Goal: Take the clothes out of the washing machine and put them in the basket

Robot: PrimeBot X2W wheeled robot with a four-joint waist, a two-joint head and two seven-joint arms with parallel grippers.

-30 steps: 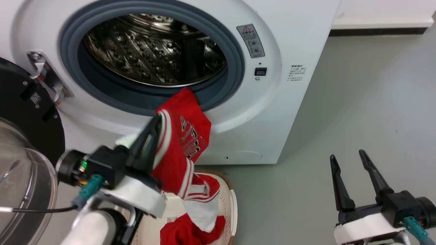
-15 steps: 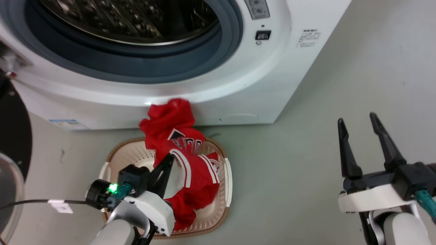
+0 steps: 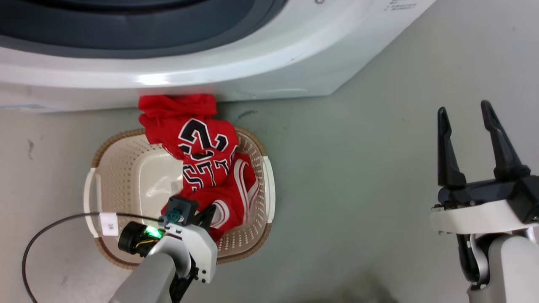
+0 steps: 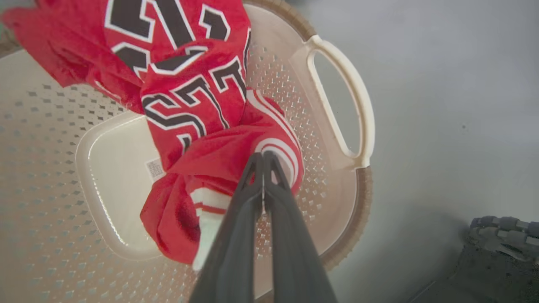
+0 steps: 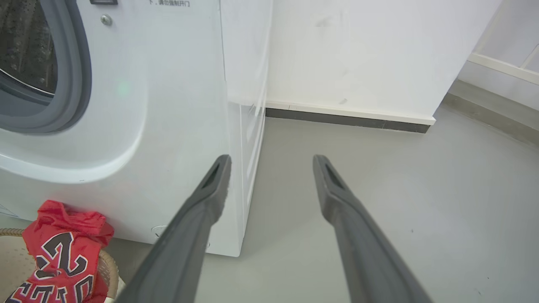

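Observation:
A red basketball jersey (image 3: 202,155) with black-white numbers lies in the cream basket (image 3: 90,185). Its upper end drapes over the far brown rim against the foot of the white washing machine (image 3: 252,54). My left gripper (image 3: 212,212) is low inside the basket, shut on the jersey's white-striped trim. The left wrist view shows its tips (image 4: 263,155) pinched on a fold of the jersey (image 4: 189,105), above the basket's floor and near a handle (image 4: 362,126). My right gripper (image 3: 463,109) hangs open and empty over the floor at the right. Through its spread fingers (image 5: 271,158) I see the machine's edge and the floor.
A black cable with a white tag (image 3: 109,223) loops from my left wrist over the basket's near left. Grey floor spreads right of the machine to a white wall with a dark baseboard (image 5: 345,118). A dark grey part (image 4: 501,235) sits at the lower right.
The head camera has tilted down, so the drum has left the picture. My left gripper has come down into the basket with the jersey, which has slid off the door ring.

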